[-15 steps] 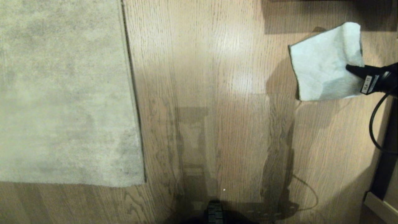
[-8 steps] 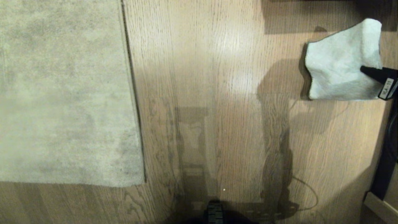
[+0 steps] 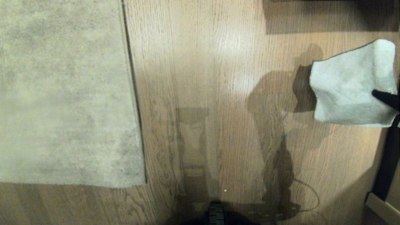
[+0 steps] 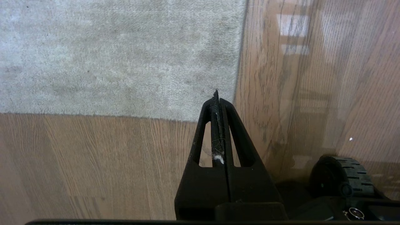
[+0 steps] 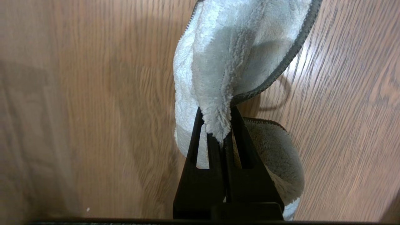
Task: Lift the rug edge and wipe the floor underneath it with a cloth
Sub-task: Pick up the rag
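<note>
Above the floor [image 3: 218,62], right tool [image 5: 218,125] clamped on apparently airborne cloth [image 3: 350,87].

no text, label, brand, number or sign can be read in any of the three views
</note>
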`<state>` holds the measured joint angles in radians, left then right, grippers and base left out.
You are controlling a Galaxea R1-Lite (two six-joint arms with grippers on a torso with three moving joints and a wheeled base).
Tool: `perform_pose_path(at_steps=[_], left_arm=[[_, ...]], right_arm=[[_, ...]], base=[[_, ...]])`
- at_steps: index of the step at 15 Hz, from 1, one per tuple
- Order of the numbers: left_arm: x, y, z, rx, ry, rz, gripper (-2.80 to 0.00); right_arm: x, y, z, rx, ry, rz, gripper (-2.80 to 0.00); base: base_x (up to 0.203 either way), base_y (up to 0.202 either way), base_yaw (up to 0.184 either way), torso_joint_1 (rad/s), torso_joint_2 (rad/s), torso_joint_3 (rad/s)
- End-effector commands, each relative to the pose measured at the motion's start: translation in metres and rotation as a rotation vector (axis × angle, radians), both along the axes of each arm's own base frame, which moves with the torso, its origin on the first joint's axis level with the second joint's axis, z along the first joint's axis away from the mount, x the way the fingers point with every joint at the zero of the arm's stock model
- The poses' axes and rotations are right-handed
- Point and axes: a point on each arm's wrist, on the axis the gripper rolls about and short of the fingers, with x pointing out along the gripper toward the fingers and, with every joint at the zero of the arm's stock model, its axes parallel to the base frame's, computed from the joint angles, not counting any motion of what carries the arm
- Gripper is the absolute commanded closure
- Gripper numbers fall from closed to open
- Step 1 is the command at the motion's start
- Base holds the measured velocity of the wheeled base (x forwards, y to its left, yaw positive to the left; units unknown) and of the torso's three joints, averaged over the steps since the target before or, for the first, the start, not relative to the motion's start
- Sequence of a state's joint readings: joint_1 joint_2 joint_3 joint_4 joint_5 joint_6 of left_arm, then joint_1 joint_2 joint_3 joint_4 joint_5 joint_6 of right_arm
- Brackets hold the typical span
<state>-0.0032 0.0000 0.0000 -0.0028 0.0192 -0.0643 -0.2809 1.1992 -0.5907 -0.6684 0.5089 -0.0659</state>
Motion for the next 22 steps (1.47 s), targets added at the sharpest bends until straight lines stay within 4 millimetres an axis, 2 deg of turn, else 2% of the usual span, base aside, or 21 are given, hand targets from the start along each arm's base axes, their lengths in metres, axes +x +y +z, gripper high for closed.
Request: perform_pose_path(at_steps=[1,7,15,18,22], left_arm=[[0.0,0.0,0.0,-0.002,0.0,0.001,0.0],[0.0,0.0,0.0,0.0,0.0,0.001,0.0],[0.0,0.0,0.0,0.0,0.0,0.001,0.0],[0.0,0.0,0.0,-0.001,0.0,0.001,0.0],[0.0,0.0,0.0,0.0,0.0,0.001,0.0]], right_arm=[[-0.018,0.005,-0.001,-0.003,-0.006,0.002,0.0],[-0.032,0.009,-0.006,0.001,0.009,0.0,0.0],[-0.074,0.021,-0.019,-0.014,-0.004,-0.006,0.0],[-0.087,0.034,-0.04,-0.007,0.02,0.044,0.0],[-0.118,0.042,-0.072,0.006,0.016,0.025,0.0]], base=[[0.0,0.0,0.0,0.0,0.0,0.0],[0.0,0.0,0.0,0.0,0.0,0.0],[0.0,0.0,0.0,0.0,0.0,0.0],[0.0,0.0,0.0,0.0,0.0,0.0],[0.0,0.0,0.0,0.0,0.0,0.0]])
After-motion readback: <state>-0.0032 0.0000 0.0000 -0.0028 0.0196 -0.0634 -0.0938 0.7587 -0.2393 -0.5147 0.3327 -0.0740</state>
